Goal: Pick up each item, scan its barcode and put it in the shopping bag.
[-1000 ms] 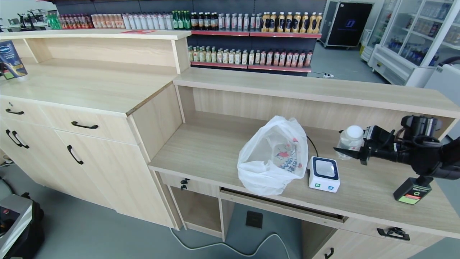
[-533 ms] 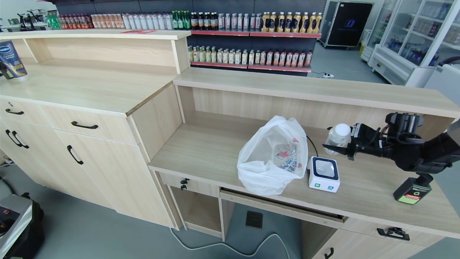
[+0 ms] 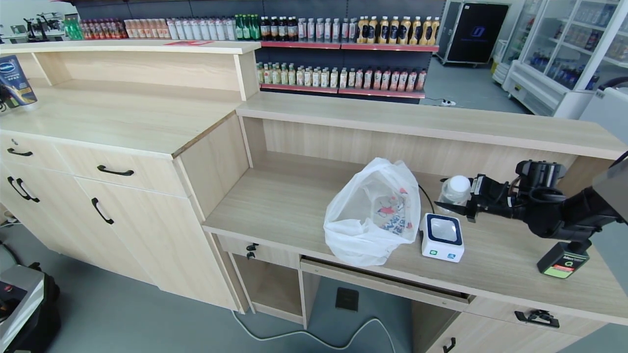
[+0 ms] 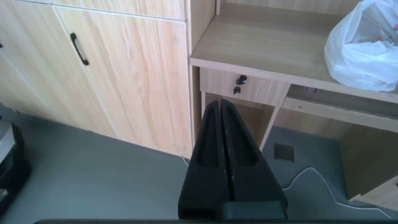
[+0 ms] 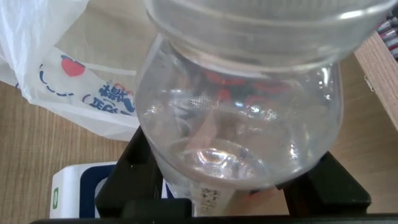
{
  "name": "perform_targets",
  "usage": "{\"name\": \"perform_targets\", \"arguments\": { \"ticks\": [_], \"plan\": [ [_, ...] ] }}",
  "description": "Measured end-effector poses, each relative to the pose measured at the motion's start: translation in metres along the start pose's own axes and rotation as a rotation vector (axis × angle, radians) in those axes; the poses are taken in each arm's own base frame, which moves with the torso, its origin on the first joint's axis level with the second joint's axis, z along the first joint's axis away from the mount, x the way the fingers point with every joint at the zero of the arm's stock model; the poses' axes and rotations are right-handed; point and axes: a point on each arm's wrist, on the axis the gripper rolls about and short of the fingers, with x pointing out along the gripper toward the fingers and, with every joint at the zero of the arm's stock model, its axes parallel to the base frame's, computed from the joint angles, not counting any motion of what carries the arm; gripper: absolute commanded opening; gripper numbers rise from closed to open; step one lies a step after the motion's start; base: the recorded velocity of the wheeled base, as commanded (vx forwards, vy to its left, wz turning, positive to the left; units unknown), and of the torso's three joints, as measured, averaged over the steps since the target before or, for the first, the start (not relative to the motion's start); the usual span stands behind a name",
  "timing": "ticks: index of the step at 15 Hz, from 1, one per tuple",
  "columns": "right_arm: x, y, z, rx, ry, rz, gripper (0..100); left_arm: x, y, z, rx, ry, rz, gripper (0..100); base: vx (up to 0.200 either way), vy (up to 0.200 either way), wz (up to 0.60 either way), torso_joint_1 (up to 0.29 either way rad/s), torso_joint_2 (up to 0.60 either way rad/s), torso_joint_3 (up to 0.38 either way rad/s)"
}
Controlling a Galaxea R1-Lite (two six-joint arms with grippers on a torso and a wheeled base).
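**Mia:** From the head, where is the bottle?
**Tom:** The right gripper (image 3: 456, 205) pinches the clear bottle (image 3: 456, 186) over the counter (image 3: 490, 255), just behind the scanner (image 3: 442, 236) and near the shopping bag (image 3: 373, 213).
**Mia:** What could go wrong?
**Tom:** The smooth bottle might slip. Or its barcode might face away from the scanner.
**Mia:** Left wrist?
**Tom:** The left gripper (image 4: 222, 155) is pressed together and holds nothing, high by the cupboard (image 4: 124, 68).
**Mia:** Right wrist?
**Tom:** The bottle (image 5: 242, 112) looks see-through. I can't tell what the bottle or bag (image 5: 56, 68) holds.
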Motion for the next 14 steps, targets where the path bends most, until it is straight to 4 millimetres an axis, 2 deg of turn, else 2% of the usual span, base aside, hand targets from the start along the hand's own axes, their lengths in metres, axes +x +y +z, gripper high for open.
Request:
{"name": "perform_targets", "arguments": {
  "ticks": [14],
  "plan": [
    [0.015, 0.008, -0.017, 0.012, -0.037, 0.027, 0, 0.0, 0.0, 0.0, 0.0, 0.0, 0.001, 0, 0.0, 0.0, 0.0, 0.0, 0.0, 0.0]
  ]
}}
